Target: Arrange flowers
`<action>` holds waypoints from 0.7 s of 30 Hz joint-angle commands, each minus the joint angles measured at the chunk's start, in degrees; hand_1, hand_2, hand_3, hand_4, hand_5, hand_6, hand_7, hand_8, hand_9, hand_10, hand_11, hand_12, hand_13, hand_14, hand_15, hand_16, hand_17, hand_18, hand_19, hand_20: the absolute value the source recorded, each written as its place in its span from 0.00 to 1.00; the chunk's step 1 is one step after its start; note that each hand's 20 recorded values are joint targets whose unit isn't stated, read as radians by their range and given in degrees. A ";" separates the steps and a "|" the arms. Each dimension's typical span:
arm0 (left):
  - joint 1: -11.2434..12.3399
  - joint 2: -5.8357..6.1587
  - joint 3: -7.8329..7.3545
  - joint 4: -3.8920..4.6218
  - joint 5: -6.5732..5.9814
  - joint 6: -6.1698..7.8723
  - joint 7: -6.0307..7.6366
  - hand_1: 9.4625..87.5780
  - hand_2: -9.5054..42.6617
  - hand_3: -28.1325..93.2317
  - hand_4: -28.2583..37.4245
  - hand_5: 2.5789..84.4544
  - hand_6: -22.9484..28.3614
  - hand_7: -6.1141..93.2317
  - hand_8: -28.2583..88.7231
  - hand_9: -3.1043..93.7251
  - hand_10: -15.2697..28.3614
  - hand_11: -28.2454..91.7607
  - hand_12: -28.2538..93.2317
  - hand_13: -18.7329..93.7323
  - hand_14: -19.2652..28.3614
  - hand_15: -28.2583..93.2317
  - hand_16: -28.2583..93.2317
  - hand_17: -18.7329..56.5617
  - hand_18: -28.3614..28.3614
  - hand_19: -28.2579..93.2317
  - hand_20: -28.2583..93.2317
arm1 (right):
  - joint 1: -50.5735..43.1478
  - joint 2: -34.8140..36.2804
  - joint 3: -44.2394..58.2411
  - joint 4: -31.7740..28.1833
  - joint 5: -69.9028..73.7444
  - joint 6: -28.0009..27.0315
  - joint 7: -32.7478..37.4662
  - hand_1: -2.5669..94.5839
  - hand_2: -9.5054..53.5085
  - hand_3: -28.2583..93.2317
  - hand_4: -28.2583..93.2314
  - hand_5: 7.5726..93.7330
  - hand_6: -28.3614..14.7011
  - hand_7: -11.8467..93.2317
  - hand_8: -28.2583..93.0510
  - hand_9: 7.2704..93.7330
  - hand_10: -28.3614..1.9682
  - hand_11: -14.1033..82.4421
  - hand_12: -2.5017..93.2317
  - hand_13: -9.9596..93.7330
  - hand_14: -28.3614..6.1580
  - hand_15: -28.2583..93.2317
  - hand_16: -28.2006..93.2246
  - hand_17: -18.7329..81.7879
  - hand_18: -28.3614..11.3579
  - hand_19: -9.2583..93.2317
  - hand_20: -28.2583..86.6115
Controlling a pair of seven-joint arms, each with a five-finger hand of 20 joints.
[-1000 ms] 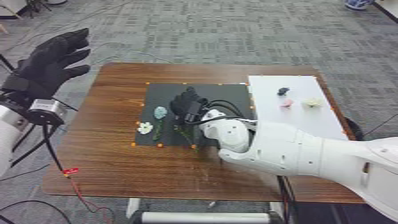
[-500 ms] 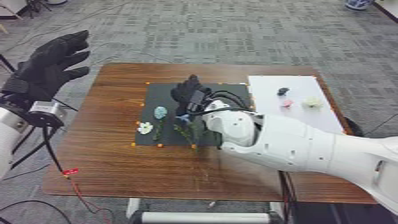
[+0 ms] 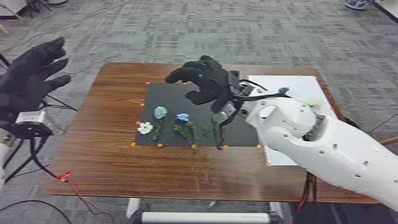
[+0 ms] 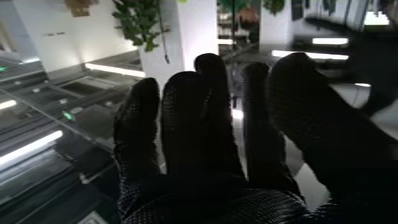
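In the head view, my right hand (image 3: 206, 81) is above the back part of the black mat (image 3: 165, 94), fingers extended and holding nothing. On the mat lie a light teal flower (image 3: 160, 112), a white flower (image 3: 145, 128) and a blue flower (image 3: 182, 117) with green stems. Another stem (image 3: 219, 134) lies to their right, its upper end hidden by the right hand. My left hand (image 3: 32, 72) hangs off the table's left side, fingers relaxed. In the right wrist view, the right hand (image 4: 209, 150) has its fingers straight.
A white board (image 3: 282, 159) covers the table's right side, partly under the right arm. A dark blue bloom (image 3: 283, 90) and a pale cream bloom (image 3: 312, 101) show there beside the arm. Brown wooden table (image 3: 98, 165) surrounds the mat, with small orange markers along its edges.
My right hand has lifted off the mat and moved right, uncovering the blue flower and stems. The pink bloom on the board is now hidden by the arm. My left hand has shifted slightly left.
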 commanded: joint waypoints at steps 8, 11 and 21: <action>11.13 -8.50 -0.69 -0.26 -0.75 2.05 2.17 0.27 0.09 0.61 0.00 0.17 0.47 0.25 0.18 0.13 0.52 0.37 0.41 0.17 0.62 0.50 0.20 0.06 0.84 0.49 0.32 | -15.71 8.83 8.82 -2.37 -2.64 -15.06 -6.76 0.41 0.12 1.00 0.01 0.45 0.79 0.40 0.08 0.41 0.53 0.66 0.48 0.53 0.49 0.86 0.61 0.41 0.24 0.84 0.73; 10.75 -8.40 -0.53 -0.35 -0.54 1.70 2.07 0.27 0.09 0.60 0.00 0.17 0.47 0.25 0.18 0.13 0.52 0.37 0.41 0.17 0.62 0.50 0.20 0.06 0.84 0.49 0.32 | -15.86 8.68 8.57 -2.62 -4.24 -17.28 -7.27 0.42 0.10 1.00 0.01 0.47 0.79 0.40 0.08 0.40 0.54 0.67 0.52 0.52 0.48 0.87 0.62 0.40 0.23 0.83 0.73; 10.97 -8.04 -0.36 -0.41 -0.67 1.62 2.41 0.27 0.09 0.61 0.00 0.17 0.47 0.25 0.17 0.13 0.52 0.37 0.41 0.17 0.62 0.50 0.20 0.06 0.83 0.48 0.32 | -15.65 9.34 6.92 -4.42 -6.76 -22.05 -10.94 0.42 0.11 1.00 0.02 0.52 0.81 0.41 0.07 0.39 0.53 0.67 0.56 0.50 0.47 0.86 0.62 0.38 0.24 0.82 0.73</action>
